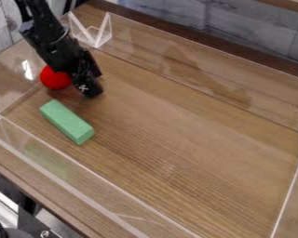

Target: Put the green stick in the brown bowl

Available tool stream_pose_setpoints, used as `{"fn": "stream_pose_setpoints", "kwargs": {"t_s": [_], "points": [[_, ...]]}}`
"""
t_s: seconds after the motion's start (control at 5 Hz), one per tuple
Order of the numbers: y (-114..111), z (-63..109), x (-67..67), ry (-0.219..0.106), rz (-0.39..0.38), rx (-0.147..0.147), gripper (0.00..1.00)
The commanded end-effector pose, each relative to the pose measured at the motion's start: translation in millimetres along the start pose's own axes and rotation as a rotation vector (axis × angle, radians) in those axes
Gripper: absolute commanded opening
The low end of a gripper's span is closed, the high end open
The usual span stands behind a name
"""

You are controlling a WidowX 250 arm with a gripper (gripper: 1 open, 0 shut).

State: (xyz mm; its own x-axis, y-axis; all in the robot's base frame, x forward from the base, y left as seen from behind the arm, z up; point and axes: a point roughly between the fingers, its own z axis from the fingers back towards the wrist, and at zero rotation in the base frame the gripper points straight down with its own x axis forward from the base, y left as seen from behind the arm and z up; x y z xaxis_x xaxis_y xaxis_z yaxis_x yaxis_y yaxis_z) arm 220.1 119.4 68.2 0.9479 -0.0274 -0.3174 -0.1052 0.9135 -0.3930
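The green stick (67, 122) is a flat green block lying on the wooden table near the front left. My gripper (87, 89) hangs from the black arm at the upper left, just behind the stick and apart from it. Its dark fingers point down and hold nothing I can see; the gap between them does not show. A red round object (48, 74) sits behind the gripper, partly hidden by it. No brown bowl shows in this view.
Clear plastic walls (177, 42) ring the wooden table (189, 121). The arm's black body (46, 37) stands over the back left corner. The table's front edge runs along the lower left.
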Motion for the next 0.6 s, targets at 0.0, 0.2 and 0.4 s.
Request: {"fn": "stream_pose_setpoints", "kwargs": {"t_s": [0.0, 0.2, 0.4], "points": [[8, 10.6, 2.1, -0.039, 0.006, 0.014, 0.00], [18, -0.9, -1.4, -0.029, 0.021, 0.031, 1.00], [27, -12.3, -4.7, -0.017, 0.035, 0.046, 1.00]]}}
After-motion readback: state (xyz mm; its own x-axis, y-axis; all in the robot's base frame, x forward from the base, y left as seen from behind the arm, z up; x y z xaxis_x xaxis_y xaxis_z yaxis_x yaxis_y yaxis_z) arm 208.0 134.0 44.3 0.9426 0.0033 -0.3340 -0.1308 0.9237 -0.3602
